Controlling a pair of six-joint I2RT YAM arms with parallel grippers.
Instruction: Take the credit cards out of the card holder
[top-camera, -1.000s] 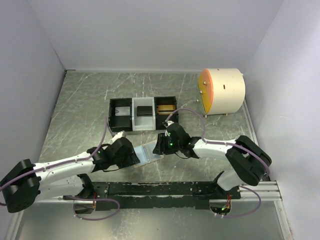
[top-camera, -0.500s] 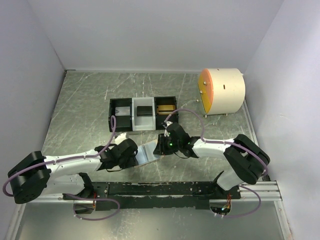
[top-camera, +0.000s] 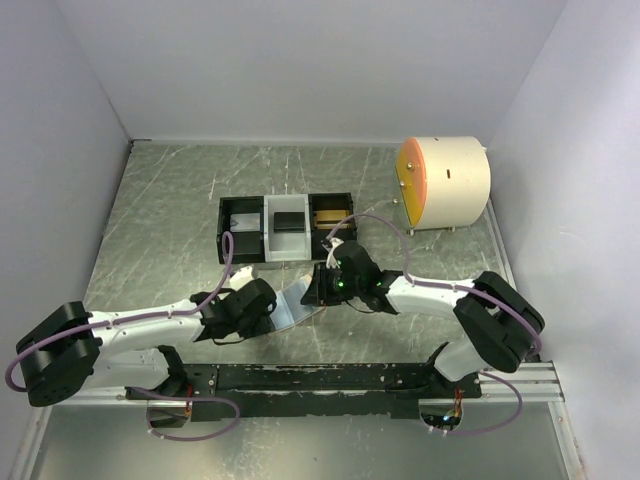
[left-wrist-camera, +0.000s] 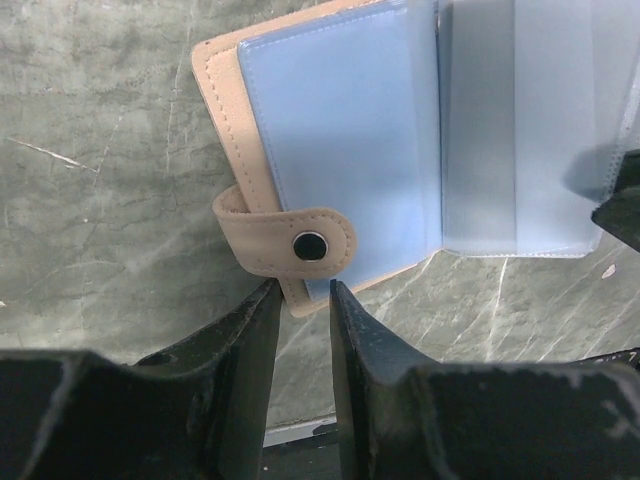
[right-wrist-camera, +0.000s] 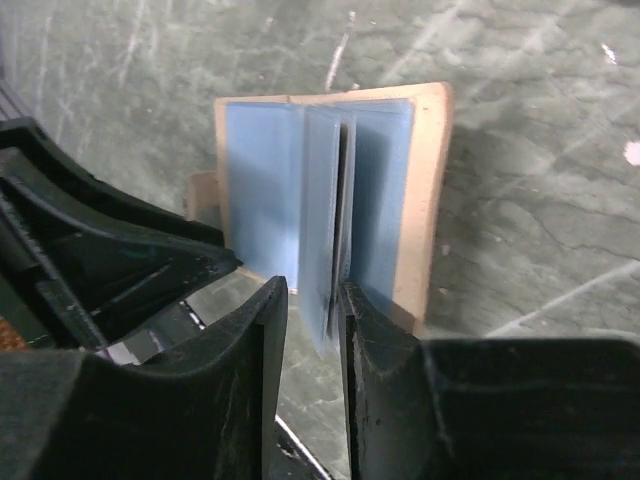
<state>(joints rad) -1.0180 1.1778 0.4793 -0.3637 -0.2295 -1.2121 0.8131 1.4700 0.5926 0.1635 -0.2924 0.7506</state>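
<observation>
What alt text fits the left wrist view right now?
Open card holder lies on the marbled table, tan cover down, pale blue faces and clear sleeves up, snap strap nearest the camera. The left end effector has its black fingers narrowly apart around the near corner; whether they pinch it is unclear.

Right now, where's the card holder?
Top view: the card holder lies open on the table at near centre, between the left claw and right claw, just in front of the tray.

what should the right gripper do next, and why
Probably close it: the right gripper straddles one loose pale blue plastic sleeve of the open tan bifold card holder with a gap showing, while the left gripper brackets its tan corner.
</observation>
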